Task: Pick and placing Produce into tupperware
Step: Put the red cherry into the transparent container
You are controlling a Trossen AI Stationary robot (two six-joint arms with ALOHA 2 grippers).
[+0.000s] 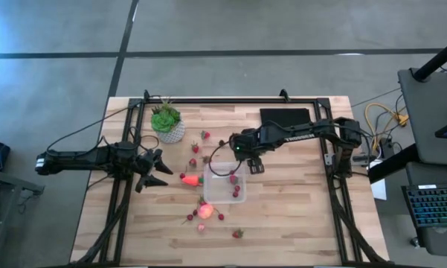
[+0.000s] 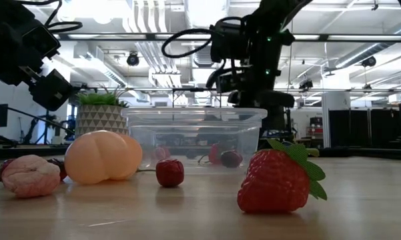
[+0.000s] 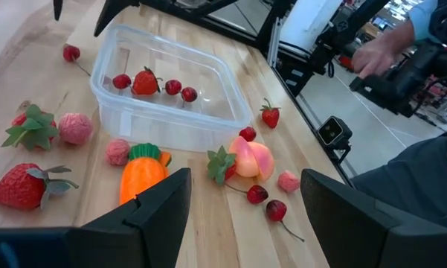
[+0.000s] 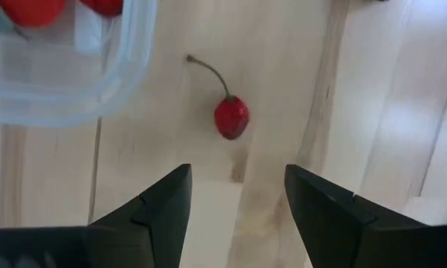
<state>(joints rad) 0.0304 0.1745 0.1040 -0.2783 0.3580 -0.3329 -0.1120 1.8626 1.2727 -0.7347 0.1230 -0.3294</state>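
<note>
While above table: right gripper point(image 4: 236, 197) released, over a cherry point(image 4: 230, 117) beside the tupperware point(image 1: 224, 184).
Left gripper point(image 3: 243, 195): released, waiting near carrot point(image 3: 142, 173).

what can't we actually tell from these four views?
- Count of fruit inside the container: too small in the high view; the low view shows it through cloudy plastic; the left wrist view shows one strawberry and a few cherries.
- Right gripper in the low view: the arm's dark bulk hides the fingers.
- Black pad: the right arm crosses it.
- Cherry: which one on the table it is, the right wrist view doesn't tell.
</note>
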